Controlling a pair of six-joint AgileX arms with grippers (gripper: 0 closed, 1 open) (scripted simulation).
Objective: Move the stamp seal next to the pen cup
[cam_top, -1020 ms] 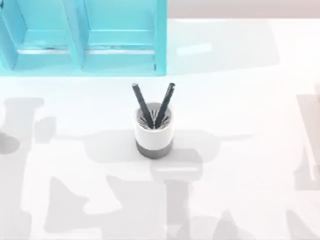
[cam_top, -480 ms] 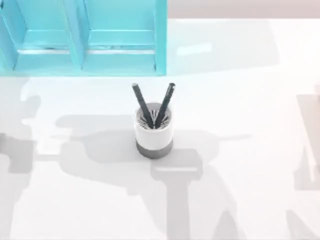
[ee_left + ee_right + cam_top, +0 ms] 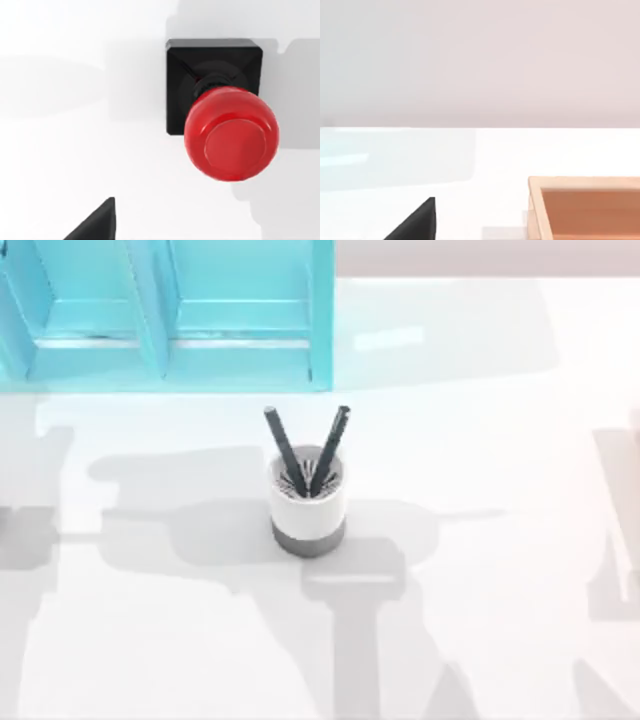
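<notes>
Left arm lining up over the stamp seal

We are looking down through the left wrist view at the stamp seal (image 3: 220,110), standing upright on the white table (image 3: 60,150), its red knob pointing up toward our left gripper, the nearer one; whether either gripper's fingers are spread we cannot tell. The pen cup (image 3: 308,502) is sitting mid-frame in the top view. Our right arm is hanging parked near a wooden tray (image 3: 585,207).
</notes>
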